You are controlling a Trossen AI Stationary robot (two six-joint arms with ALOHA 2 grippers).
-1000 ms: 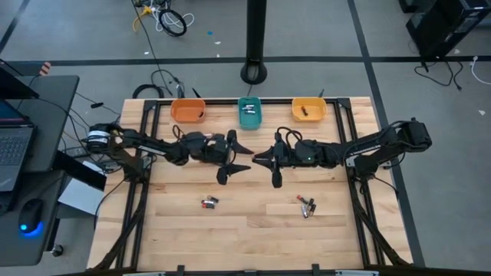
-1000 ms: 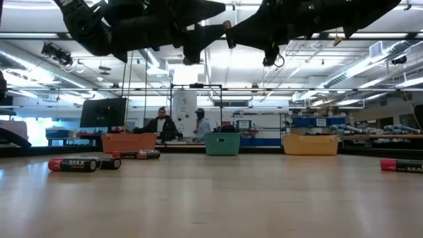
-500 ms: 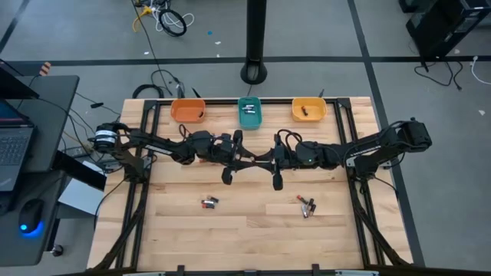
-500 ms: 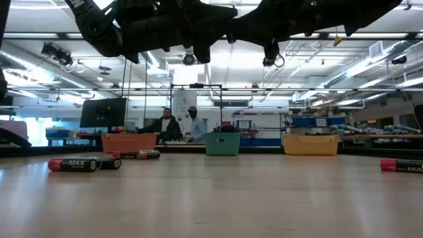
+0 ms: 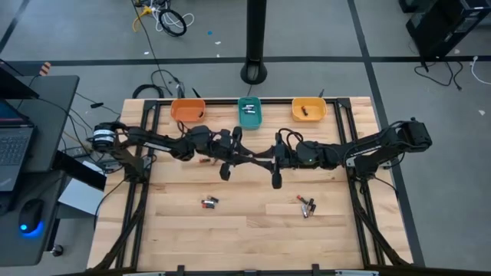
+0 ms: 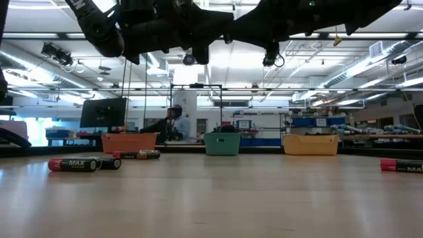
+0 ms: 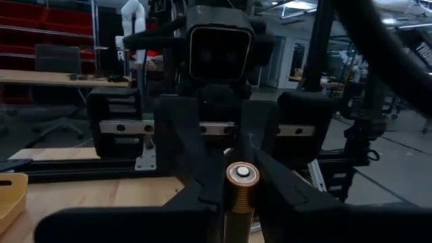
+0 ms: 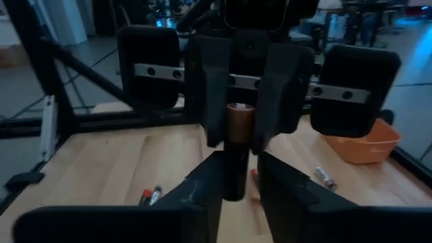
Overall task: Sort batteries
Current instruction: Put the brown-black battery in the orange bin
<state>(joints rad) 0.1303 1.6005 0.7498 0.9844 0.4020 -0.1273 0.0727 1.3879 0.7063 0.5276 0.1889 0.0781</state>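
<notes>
One battery (image 8: 236, 145), copper on top and black below, stands upright high above the table's middle, between my two grippers, which meet fingertip to fingertip. My left gripper (image 5: 246, 158) is shut on it. My right gripper (image 5: 260, 159) is open; its fingers (image 8: 206, 185) stand on either side of the battery's black lower half, with a narrow gap at one side. Loose batteries (image 5: 209, 202) (image 5: 307, 205) lie on the near half of the table. The low view shows them too (image 6: 76, 164). My left gripper pinches the battery's copper upper half (image 7: 240, 197) between its two fingers (image 8: 210, 88). The fingers come level from the table's left and lie across the battery. The battery stands upright with its copper end up, lifted far clear of the table.
An orange bin (image 5: 188, 110), a teal bin (image 5: 249, 113) and a yellow bin (image 5: 308, 110) stand in a row at the far edge, each with small cells inside. Two small batteries lie under the left arm. A person shows in the room behind (image 6: 175, 122).
My left gripper has stayed beside my right gripper. Its wide-spread fingers have shut on the battery held there. My right arm has stayed in place.
</notes>
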